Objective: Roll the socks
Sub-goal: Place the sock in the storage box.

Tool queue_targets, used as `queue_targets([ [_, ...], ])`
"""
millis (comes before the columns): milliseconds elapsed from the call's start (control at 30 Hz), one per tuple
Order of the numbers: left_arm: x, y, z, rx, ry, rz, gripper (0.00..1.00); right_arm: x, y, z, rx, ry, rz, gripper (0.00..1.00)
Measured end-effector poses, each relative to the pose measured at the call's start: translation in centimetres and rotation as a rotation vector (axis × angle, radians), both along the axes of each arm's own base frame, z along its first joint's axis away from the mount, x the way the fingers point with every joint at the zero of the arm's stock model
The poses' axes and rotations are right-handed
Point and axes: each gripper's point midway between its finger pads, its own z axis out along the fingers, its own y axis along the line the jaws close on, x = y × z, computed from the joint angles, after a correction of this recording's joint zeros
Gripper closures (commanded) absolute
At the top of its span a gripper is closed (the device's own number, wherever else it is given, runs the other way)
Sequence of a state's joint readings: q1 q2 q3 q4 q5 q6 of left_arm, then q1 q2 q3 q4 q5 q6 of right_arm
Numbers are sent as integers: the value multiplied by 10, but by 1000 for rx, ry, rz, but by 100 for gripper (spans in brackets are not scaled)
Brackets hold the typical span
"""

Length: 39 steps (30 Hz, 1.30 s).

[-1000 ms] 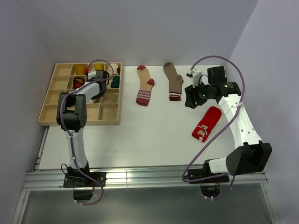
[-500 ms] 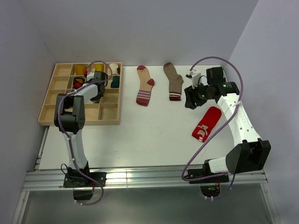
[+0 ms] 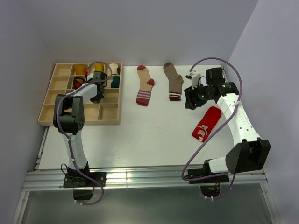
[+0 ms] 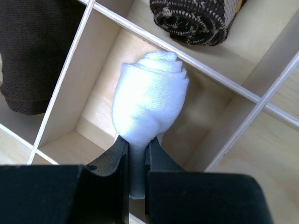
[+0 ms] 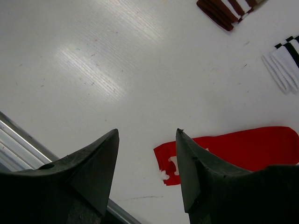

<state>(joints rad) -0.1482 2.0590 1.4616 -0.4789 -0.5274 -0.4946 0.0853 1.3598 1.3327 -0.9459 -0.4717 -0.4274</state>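
Observation:
My left gripper is shut on the tail of a rolled white sock, holding it inside a compartment of the wooden tray; from above that gripper sits over the tray's upper middle cells. My right gripper is open above the bare table, with the flat red sock just beyond its right finger. In the top view this gripper hovers to the back left of the red sock. A tan sock with maroon toe and striped cuff and a brown sock lie flat at the back.
The wooden tray at the left holds a rolled dark patterned sock, a dark brown item, and yellow and teal items. Metal rails run along the table's near edge.
The left arm's elbow has swung slightly left while its gripper stays in the tray with the white sock. The right arm has barely moved.

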Motion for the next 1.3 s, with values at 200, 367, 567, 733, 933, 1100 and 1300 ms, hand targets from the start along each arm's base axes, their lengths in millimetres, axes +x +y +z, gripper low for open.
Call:
queue_targets([
  [200, 2, 1, -1, -8, 18, 2, 99, 0, 0, -2, -1, 6, 1, 41],
  [367, 3, 3, -2, -23, 31, 2, 89, 0, 1, -10, -3, 31, 3, 41],
  [567, 2, 4, -1, -27, 37, 1, 61, 0, 2, -12, -5, 38, 5, 41],
  [733, 1, 9, 1, -43, 35, 12, 53, 0, 2, -13, -8, 41, 7, 41],
  [933, 1, 8, 7, -58, 23, 7, 47, 1, 2, -14, -17, 39, 6, 41],
  [1100, 2, 2, 20, -75, -4, -7, 44, 3, -1, -14, -33, 32, -4, 39],
  [1300, 1, 1, 36, -77, -28, -10, 42, 8, -9, -17, -77, 16, -32, 38],
])
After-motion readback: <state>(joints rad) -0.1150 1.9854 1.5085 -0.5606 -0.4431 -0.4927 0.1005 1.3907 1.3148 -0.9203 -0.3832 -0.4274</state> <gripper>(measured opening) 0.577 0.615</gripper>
